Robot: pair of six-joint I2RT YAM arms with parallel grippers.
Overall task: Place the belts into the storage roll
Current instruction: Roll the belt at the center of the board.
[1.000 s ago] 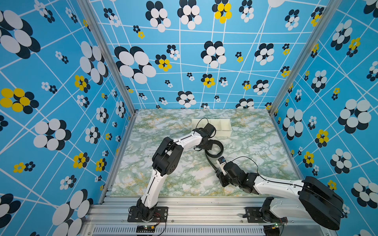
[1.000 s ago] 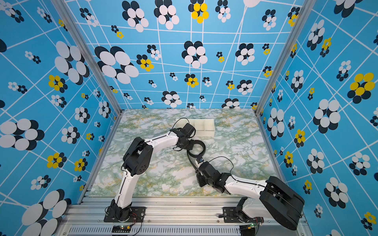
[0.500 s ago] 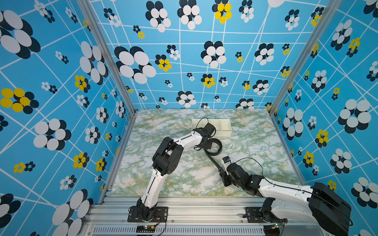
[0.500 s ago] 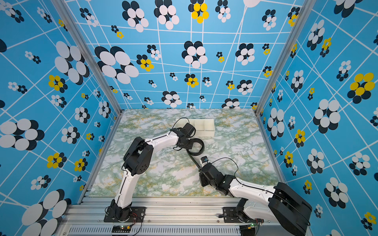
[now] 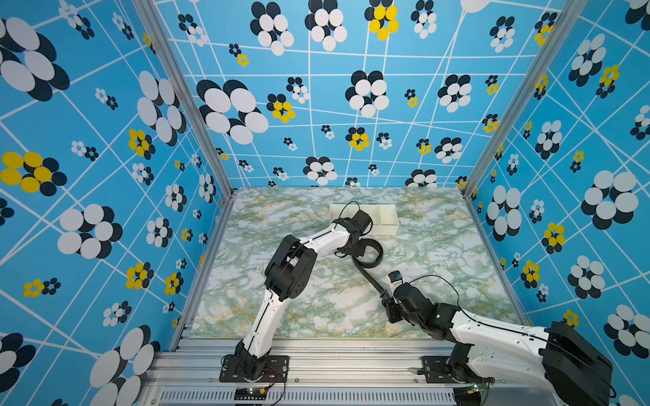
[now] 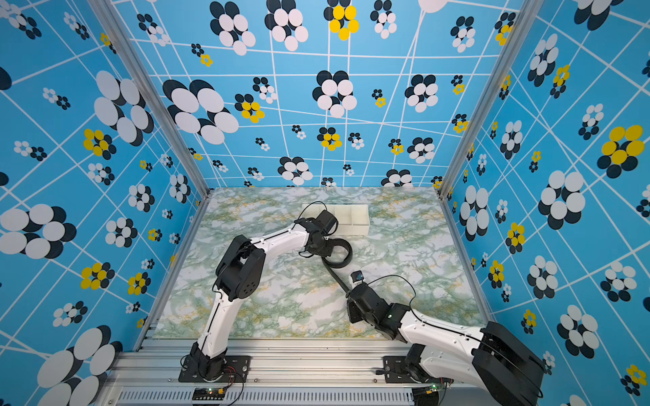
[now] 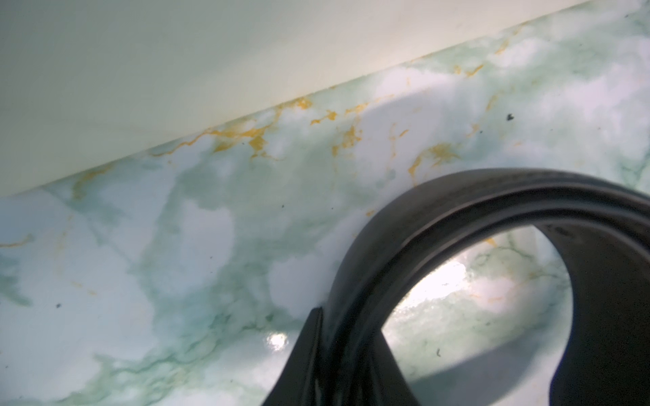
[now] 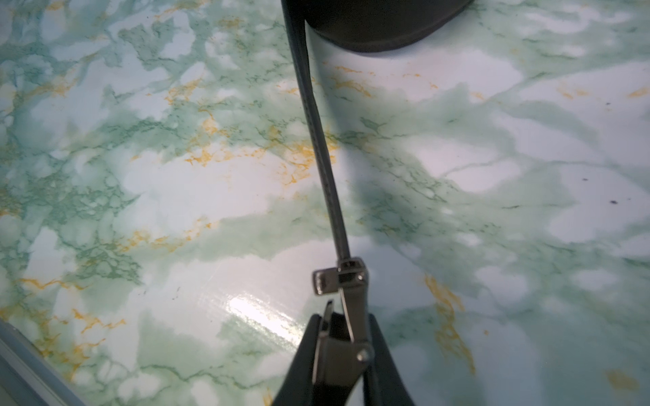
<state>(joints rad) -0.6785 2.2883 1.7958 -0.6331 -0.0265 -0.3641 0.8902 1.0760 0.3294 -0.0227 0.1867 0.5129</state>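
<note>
Just short of the tray [image 5: 385, 228], your left hand [image 5: 357, 247] straddles the coiled belt [image 5: 370, 280]; your right hand [image 5: 386, 301] clamps its buckle [image 8: 340, 281].

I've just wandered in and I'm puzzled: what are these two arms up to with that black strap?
They are handling one black belt between them. The left gripper is still partly open around its curled end, close in front of the white tray; the right gripper pinches the buckle end. The strap runs straight between them over the marble table. None of it is in the tray yet.
</note>
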